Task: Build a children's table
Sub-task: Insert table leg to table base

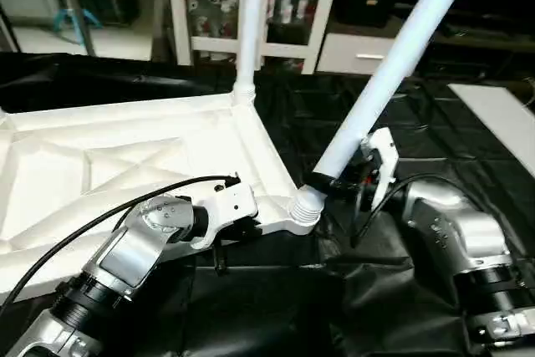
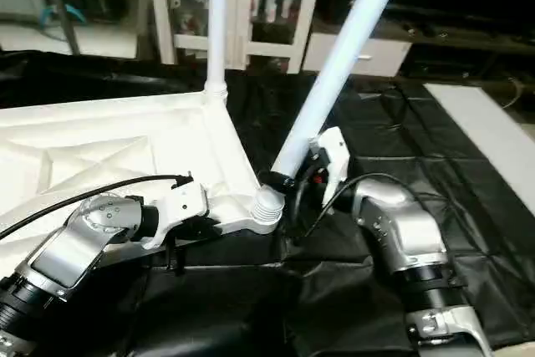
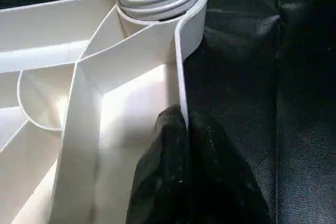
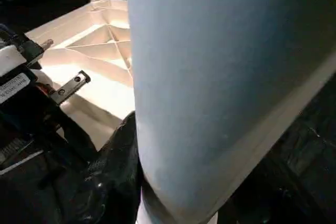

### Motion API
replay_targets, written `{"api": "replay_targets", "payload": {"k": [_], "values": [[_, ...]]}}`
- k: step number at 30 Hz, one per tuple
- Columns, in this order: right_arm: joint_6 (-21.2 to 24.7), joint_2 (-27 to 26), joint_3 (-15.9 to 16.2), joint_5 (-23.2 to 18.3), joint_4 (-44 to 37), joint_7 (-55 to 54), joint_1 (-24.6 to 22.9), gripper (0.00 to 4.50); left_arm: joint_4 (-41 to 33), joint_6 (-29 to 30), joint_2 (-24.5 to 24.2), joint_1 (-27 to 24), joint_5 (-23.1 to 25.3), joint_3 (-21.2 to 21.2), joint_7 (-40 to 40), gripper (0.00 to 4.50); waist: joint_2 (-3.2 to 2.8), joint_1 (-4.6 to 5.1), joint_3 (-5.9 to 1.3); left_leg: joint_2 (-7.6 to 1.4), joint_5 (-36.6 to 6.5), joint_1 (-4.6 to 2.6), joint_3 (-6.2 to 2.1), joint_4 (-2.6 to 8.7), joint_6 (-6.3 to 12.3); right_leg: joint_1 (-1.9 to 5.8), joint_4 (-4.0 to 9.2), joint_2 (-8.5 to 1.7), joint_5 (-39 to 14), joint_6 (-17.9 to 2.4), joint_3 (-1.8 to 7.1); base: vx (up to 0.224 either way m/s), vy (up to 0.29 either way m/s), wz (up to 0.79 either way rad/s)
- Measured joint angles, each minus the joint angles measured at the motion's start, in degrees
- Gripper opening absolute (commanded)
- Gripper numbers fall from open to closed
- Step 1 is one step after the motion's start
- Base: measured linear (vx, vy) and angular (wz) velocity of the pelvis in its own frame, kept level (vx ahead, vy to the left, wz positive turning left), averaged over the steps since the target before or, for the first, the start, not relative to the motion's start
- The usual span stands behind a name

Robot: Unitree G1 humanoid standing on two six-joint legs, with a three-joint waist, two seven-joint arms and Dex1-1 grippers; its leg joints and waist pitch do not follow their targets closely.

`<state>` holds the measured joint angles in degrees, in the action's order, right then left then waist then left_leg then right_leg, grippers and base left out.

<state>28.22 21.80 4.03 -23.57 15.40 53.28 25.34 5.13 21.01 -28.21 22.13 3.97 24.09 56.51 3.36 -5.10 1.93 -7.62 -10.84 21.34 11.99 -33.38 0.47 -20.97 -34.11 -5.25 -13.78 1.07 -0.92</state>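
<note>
Left claw (image 3: 181, 124) pinching the top's (image 1: 100, 165) rim beside the near corner socket (image 1: 303, 208); right claw (image 1: 338, 180) gripping the tilted leg (image 1: 393, 64) just above it.

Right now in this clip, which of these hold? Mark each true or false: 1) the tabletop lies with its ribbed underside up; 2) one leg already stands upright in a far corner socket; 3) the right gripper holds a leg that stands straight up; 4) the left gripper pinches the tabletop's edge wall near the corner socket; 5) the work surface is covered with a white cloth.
1) True: the tabletop shows its ribs.
2) True: the upright leg sits in the far socket.
3) False: the right gripper is closed on the tilted leg, which leans away from the near corner socket, its threaded end at the socket.
4) True: the left gripper is shut on the rim wall.
5) False: the covering is black.
</note>
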Motion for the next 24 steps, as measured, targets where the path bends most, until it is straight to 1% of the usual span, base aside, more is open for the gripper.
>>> {"api": "replay_targets", "payload": {"k": [3,6,8,14,17,24], "values": [[0.97,1.22,-0.04,-0.64,0.0,1.82,0.59,1.81,-0.29,-0.16,-0.03,0.01,-0.06,0.26,0.36,0.0,-0.01,-0.37,0.04,0.0,0.01,0.02,0.11,0.1,-0.01,0.02,-0.02,-0.01,0.76,-0.09,0.04,0.0,0.0,0.0],[1.8,3.59,0.81,-0.73,-0.78,5.11,1.7,1.81,-0.5,-0.29,-0.05,0.02,-0.07,0.66,0.64,0.0,-0.03,-0.79,0.06,-0.01,0.03,0.05,0.24,0.29,-0.04,0.07,-0.05,-0.03,0.94,-0.18,0.06,0.0,0.0,0.0],[2.31,4.15,0.9,-0.87,-1.55,6.28,1.81,1.81,-0.57,-0.33,-0.06,0.03,-0.07,0.65,0.67,0.0,0.01,-0.87,0.05,-0.02,0.05,0.05,0.25,0.35,-0.07,0.06,-0.08,-0.03,0.94,-0.17,0.06,0.0,0.0,0.0],[3.49,5.23,1.05,-1.01,-1.69,7.52,3.56,1.81,-0.42,-0.33,-0.15,0.06,-0.02,0.6,0.5,0.0,0.09,-0.53,0.16,-0.02,0.09,0.05,0.25,0.41,-0.13,0.03,-0.08,-0.03,0.94,-0.17,0.05,0.0,0.0,0.0],[2.6,5.45,1.55,-0.31,-1.79,7.85,4.27,1.81,-0.39,-0.27,-0.16,0.07,0.01,0.6,0.15,0.0,0.26,-0.3,0.21,-0.02,0.11,0.04,0.24,0.41,-0.16,0.03,-0.08,-0.03,0.94,-0.17,0.04,0.0,0.0,0.0],[2.08,4.84,3.24,1.52,-1.26,7.29,4.27,1.81,-0.35,-0.21,-0.34,0.18,0.02,0.55,0.15,0.0,0.28,-0.03,0.25,-0.02,0.16,0.04,0.24,0.41,-0.24,0.01,-0.07,-0.03,0.94,-0.17,0.05,0.0,0.0,0.0]]}}
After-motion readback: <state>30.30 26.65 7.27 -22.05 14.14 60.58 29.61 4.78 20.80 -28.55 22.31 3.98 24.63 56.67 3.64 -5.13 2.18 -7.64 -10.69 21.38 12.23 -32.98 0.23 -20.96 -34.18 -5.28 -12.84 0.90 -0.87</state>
